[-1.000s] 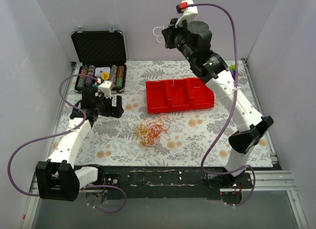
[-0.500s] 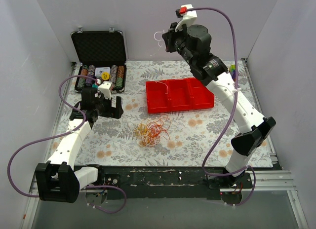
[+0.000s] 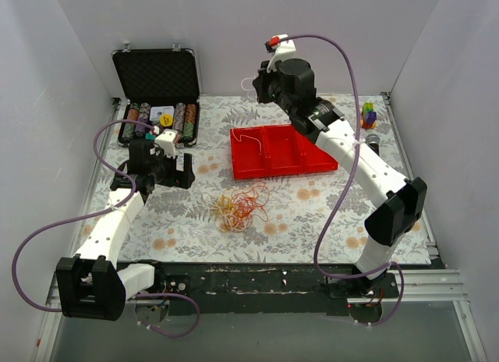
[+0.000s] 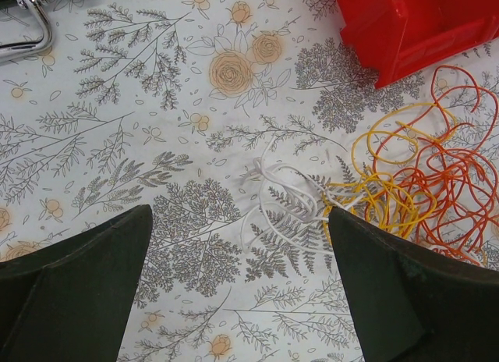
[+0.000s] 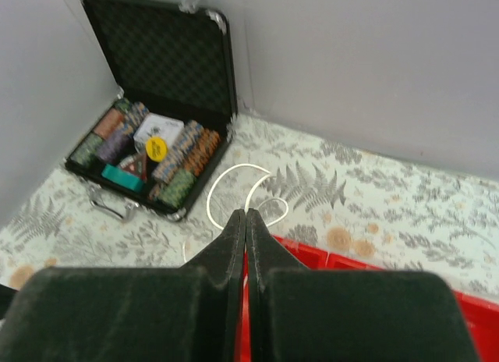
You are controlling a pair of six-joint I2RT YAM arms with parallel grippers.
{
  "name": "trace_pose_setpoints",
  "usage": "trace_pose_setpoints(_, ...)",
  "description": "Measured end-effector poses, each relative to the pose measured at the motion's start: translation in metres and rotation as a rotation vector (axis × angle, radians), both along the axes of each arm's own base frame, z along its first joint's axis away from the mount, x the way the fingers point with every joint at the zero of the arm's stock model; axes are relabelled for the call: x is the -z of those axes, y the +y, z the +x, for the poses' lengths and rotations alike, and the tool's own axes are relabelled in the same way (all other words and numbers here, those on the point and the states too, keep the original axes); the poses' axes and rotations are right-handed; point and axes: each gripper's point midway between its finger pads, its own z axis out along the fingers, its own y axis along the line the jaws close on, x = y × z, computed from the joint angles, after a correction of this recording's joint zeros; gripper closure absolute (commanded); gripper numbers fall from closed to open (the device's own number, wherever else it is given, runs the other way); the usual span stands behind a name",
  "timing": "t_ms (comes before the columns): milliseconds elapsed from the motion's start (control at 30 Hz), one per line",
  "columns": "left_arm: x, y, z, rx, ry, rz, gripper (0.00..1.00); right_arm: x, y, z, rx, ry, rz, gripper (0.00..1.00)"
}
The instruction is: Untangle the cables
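Several thin, limp, curly wires in red, orange-yellow and white (image 3: 242, 207) lie heaped in one knot on the flower-printed worktop (image 3: 327, 214), just in front of the red plastic three-bay tray (image 3: 284, 172) and between the two arms. One white wire (image 5: 234, 192) is already free of that heap. The right claw (image 5: 245, 215) has its fingers pressed together on it, high above the tray's rear left corner. The loop curls out past the fingertips, and the tail hangs toward the left bay; whether it touches the floor of the bay I cannot tell. The step in hand looks like sorting this freed strand into the tray, so the next move probably calls for lowering it over the left bay and letting go without dragging it back out. The left claw (image 4: 238, 221) hangs spread wide and empty above the knot's left edge, where a second white strand (image 4: 273, 202) touches the yellow loops (image 4: 382, 186). That strand looks the easiest one to pinch next. At the far left corner stands an open black hard case (image 3: 156, 73) holding rows of striped poker chips (image 3: 148, 112) and a round yellow disc (image 5: 156, 148). No brand, label or lettering is legible anywhere.
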Motion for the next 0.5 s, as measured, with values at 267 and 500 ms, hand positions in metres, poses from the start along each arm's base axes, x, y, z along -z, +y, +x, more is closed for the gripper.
trace_pose_setpoints(267, 0.001, 0.000, 0.000, 0.001, 0.001, 0.002, 0.02, 0.069, -0.007, 0.006, 0.027, 0.111, -0.073, 0.99)
trace_pose_setpoints(500, 0.001, 0.000, 0.000, 0.001, 0.001, 0.002, 0.02, 0.140, -0.015, -0.003, 0.043, 0.232, -0.130, 0.99)
